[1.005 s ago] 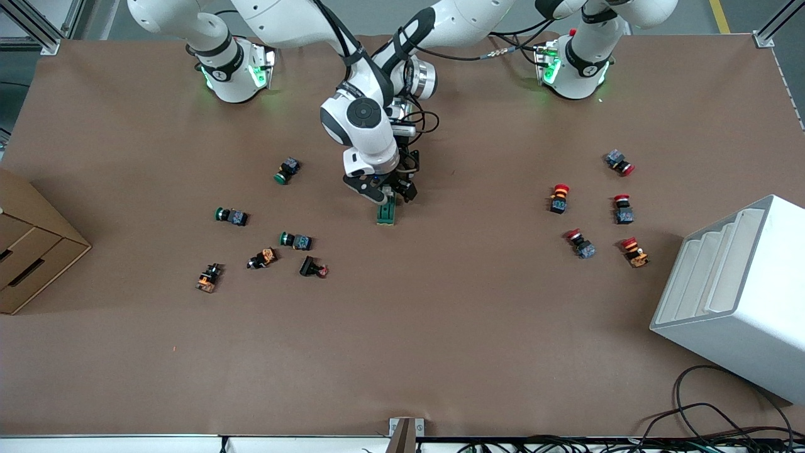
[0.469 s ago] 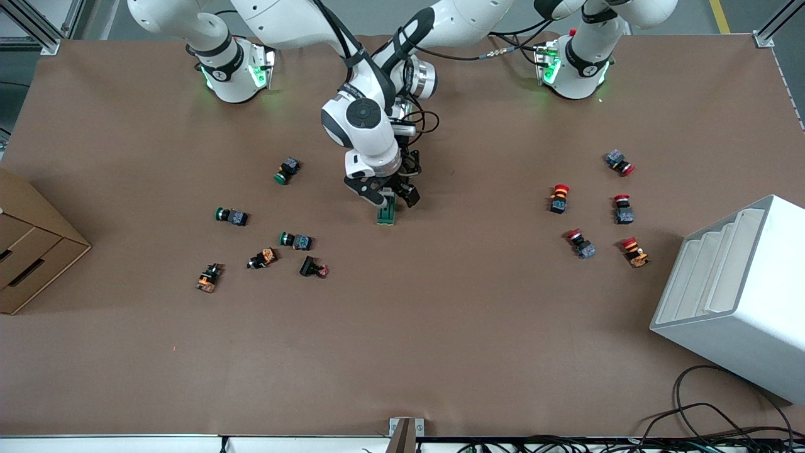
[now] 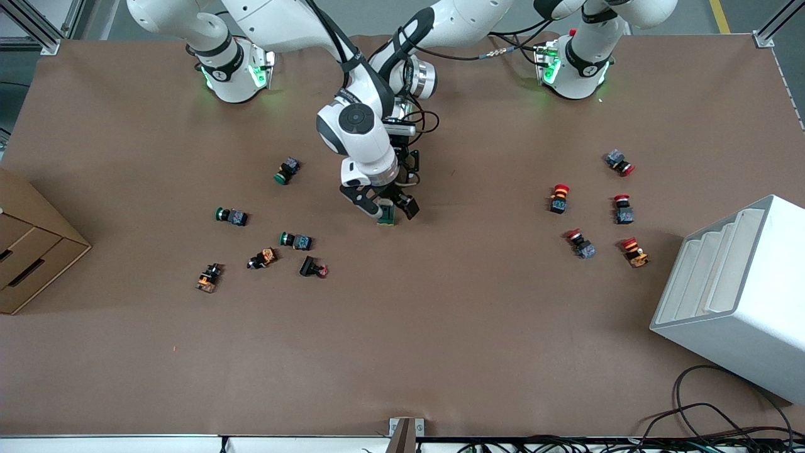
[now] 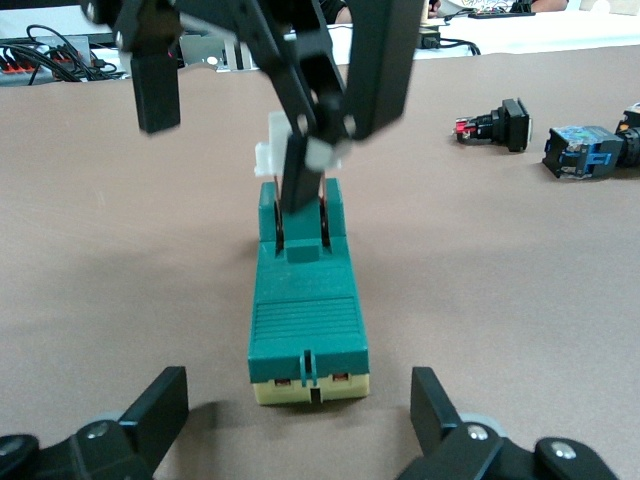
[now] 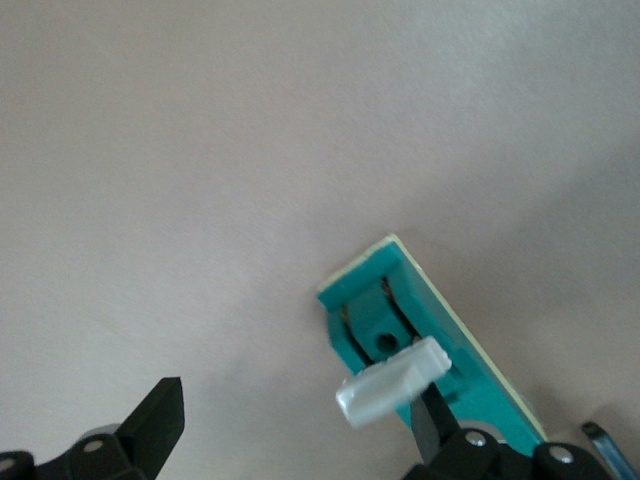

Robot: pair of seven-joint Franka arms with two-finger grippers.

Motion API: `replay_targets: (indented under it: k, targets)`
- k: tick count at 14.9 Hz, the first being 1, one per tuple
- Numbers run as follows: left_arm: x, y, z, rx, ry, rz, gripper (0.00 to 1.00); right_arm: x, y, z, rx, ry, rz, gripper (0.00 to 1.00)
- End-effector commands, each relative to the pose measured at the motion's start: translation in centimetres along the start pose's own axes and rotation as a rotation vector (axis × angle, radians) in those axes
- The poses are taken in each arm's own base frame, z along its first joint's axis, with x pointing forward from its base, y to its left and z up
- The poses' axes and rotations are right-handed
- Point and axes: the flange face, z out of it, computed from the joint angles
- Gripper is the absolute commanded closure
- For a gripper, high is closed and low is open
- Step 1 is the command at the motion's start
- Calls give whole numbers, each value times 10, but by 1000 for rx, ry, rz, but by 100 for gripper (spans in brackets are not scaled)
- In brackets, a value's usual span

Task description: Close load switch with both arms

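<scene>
Shifted slightly toward the front camera since the earlier frame: right claw (image 3: 382, 208), spread, one finger (image 4: 297, 180) on the white lever (image 5: 392, 384) of the load switch (image 4: 305, 300). Switch flat on the bench (image 3: 440, 327), well inside from every edge, largely hidden under both arms in the front view. Left claw (image 4: 300, 420) low, spread around the switch's end, not touching it.

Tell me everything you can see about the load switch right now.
The load switch is a teal-green plastic block with a cream base, lying flat mid-table. Its white lever stands raised at the slotted end. One finger of the right gripper touches the lever; the left gripper, open, straddles the other end without touching.
</scene>
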Motion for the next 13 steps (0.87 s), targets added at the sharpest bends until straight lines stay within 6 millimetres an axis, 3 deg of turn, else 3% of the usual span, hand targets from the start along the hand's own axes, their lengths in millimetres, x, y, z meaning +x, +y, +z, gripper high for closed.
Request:
replay_targets:
  k: [1,9,13]
  targets:
    - [-18,4,1,-11,-25,8,1,5,-13,-9,33,-3,7,0]
    - [-17,6,-1,-11,-28,6,1,30,-26,-15,16,5,24,0]
    - [-19,5,-2,-12,-29,5,1,37,-34,2,-9,5,28,0]
